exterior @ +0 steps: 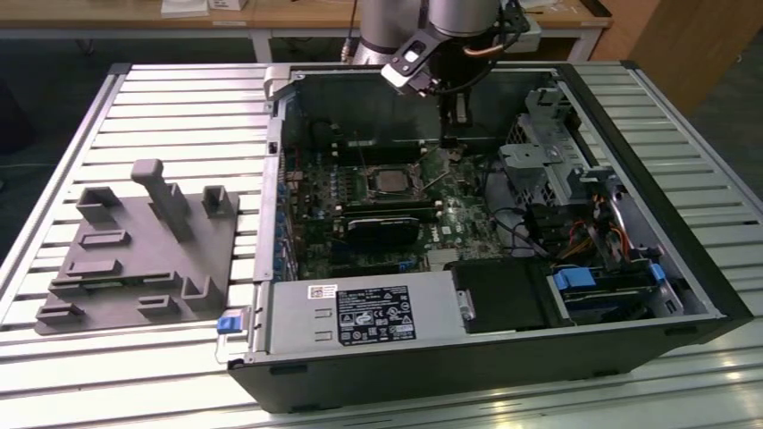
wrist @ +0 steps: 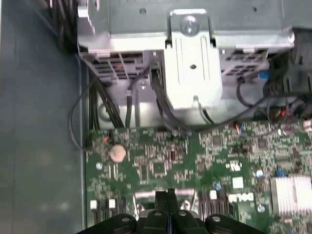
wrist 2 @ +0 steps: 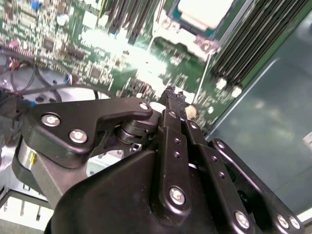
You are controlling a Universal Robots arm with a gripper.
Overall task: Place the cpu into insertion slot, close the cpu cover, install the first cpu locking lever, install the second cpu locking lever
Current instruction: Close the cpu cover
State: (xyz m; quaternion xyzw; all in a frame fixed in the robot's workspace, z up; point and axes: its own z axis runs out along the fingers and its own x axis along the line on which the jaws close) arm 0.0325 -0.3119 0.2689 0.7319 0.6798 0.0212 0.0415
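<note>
The cpu, a pale silvery square, lies in the insertion slot on the green board inside the open computer case. The cpu cover, a thin metal frame, stands open at the socket's left side. A thin metal locking lever slants up from the socket's corner. My gripper reaches down into the case on the far side of the socket. Its black fingers are shut together, with the tips right beside the lever's free end. I cannot tell whether they touch it.
A black block sits just in front of the socket. The grey power supply box fills the case's near side. A metal drive cage and cables stand at the exterior view's right. A grey fixture rests on the slatted table.
</note>
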